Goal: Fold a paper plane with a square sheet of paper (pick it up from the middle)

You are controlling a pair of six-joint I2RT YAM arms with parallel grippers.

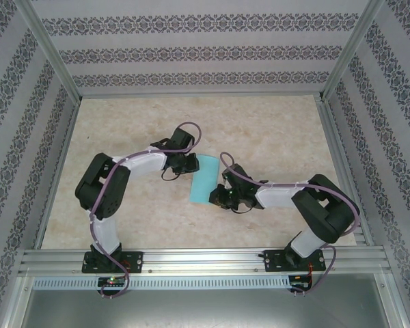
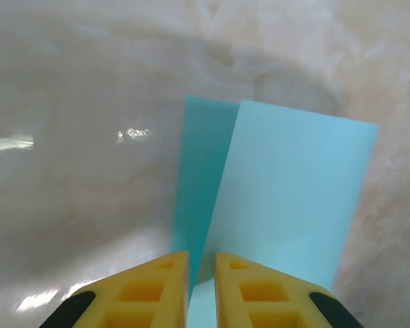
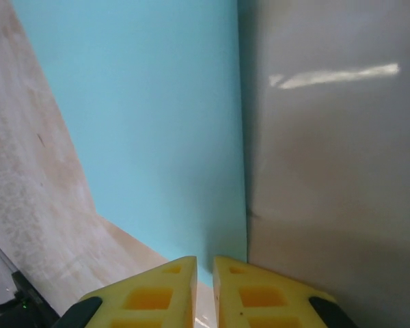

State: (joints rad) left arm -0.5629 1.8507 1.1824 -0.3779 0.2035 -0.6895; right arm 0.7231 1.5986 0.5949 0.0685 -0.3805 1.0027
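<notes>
The square sheet of paper [image 1: 205, 179] is turquoise and folded in half into a narrow strip. It lies on the table between my two grippers. My left gripper [image 1: 186, 164] is at the strip's far left end. Its yellow fingers [image 2: 157, 287] stand slightly apart, with the darker lower layer of the sheet of paper [image 2: 287, 198] running into the narrow gap while the upper flap lifts to the right. My right gripper [image 1: 222, 198] is at the strip's near end. Its fingers [image 3: 253, 294] are almost together on the near edge of the sheet of paper [image 3: 150, 130].
The beige marbled table [image 1: 273, 130] stretches round the paper. Patterned walls and aluminium frame posts [image 1: 48, 61] close in the sides and back, and a metal rail [image 1: 205, 260] carries the arm bases at the near edge.
</notes>
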